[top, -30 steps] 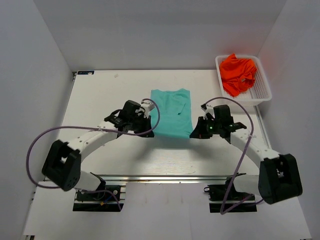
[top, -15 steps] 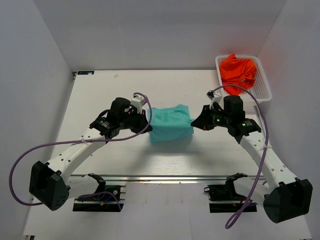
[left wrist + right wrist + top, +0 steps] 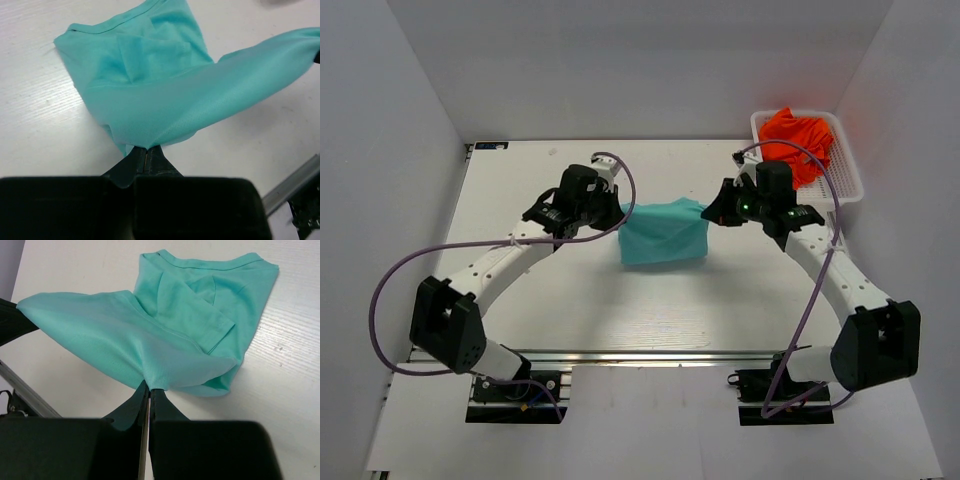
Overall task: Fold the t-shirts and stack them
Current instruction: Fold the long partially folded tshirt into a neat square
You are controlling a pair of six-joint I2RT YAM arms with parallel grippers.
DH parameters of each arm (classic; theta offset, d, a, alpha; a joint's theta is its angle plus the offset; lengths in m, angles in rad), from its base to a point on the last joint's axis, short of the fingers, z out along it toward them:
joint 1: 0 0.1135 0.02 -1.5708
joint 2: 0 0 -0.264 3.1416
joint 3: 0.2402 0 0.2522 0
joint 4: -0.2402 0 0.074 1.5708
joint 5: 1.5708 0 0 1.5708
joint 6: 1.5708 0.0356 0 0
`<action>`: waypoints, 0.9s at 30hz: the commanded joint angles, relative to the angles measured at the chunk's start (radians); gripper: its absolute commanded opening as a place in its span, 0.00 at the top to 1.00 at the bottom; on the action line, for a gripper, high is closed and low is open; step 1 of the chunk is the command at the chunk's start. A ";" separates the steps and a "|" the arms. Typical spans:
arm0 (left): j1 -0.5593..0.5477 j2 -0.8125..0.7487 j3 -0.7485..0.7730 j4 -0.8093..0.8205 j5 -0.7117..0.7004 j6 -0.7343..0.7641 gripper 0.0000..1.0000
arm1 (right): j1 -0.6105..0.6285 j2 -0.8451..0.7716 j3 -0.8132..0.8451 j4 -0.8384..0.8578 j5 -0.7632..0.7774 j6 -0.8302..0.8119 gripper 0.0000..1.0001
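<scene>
White tabletop (image 3: 520, 190) with faint wood grain, boxed in by plain pale walls (image 3: 650, 70) at the back and on both sides. Along the near edge, one metal rail (image 3: 650, 355) and two arm bases. At the far left corner, one small blue label (image 3: 492, 146).

By count: two t-shirts, one basket, two arms, two grippers, two purple cables.

Teal t-shirt (image 3: 663, 232) at mid-table, between the two grippers. Collar end flat on the wood toward the back. Near edge raised off the surface and stretched in a sagging band from one gripper to the other. One short sleeve folded in over the chest, plain in both wrist views.

Left gripper (image 3: 617, 213) at the left end of the raised edge, jaws pressed together on the cloth, fabric bunched right at the fingertips (image 3: 135, 161). Right gripper (image 3: 712, 213) at the right end, jaws likewise clamped on the teal cloth, a small pucker at the fingertips (image 3: 132, 407).

Orange-red t-shirt (image 3: 798, 135) crumpled in the white perforated basket (image 3: 850, 170) at the far right corner, well apart from the teal one, touched by neither gripper.

Left cable (image 3: 380, 300) looping wide past the left arm; right cable (image 3: 810, 310) trailing down the right arm, arching in front of the basket in the overhead view.
</scene>
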 commanded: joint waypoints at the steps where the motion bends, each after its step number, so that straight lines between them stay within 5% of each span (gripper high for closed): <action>1: 0.032 0.046 0.072 -0.011 -0.083 0.014 1.00 | -0.014 0.065 0.079 0.052 0.024 -0.004 1.00; 14: 0.135 0.354 0.278 0.037 0.026 0.052 1.00 | -0.066 0.333 0.222 0.149 -0.005 0.064 1.00; 24: 0.225 0.690 0.619 0.029 0.143 0.052 1.00 | -0.100 0.709 0.486 0.230 0.009 0.134 1.00; 26: 0.234 0.797 0.730 0.053 0.196 0.064 0.87 | -0.103 0.778 0.501 0.344 0.050 0.186 1.00; 27: 0.234 0.830 0.762 0.088 0.217 0.089 0.66 | -0.108 0.789 0.510 0.406 0.091 0.226 1.00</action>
